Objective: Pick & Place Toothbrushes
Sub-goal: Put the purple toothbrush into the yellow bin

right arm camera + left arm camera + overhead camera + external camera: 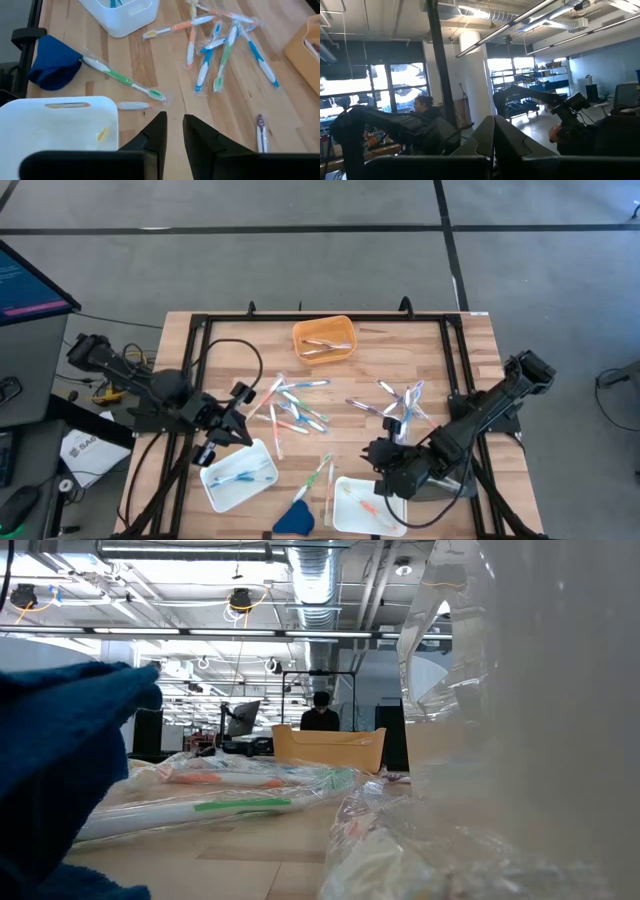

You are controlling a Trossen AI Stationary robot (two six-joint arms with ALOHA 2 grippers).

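Observation:
Wrapped toothbrushes lie loose on the wooden table in two heaps, one at mid-table point(295, 408) and one to its right point(402, 402). A green one point(122, 77) lies beside an orange one near the front. My left gripper point(493, 142) is shut and empty, raised and pointing up into the room, above the far edge of the left white tray point(238, 475). That tray holds blue toothbrushes. My right gripper point(174, 134) hangs above bare wood beside the right white tray point(60, 125), its fingers a narrow gap apart with nothing between them. An orange toothbrush point(67, 105) lies in that tray.
An orange tray point(322, 340) with a few toothbrushes stands at the far middle. A dark-blue wedge point(295, 518) lies at the near edge between the white trays. A black frame point(200, 330) rims the table. A person point(320, 715) stands far behind it.

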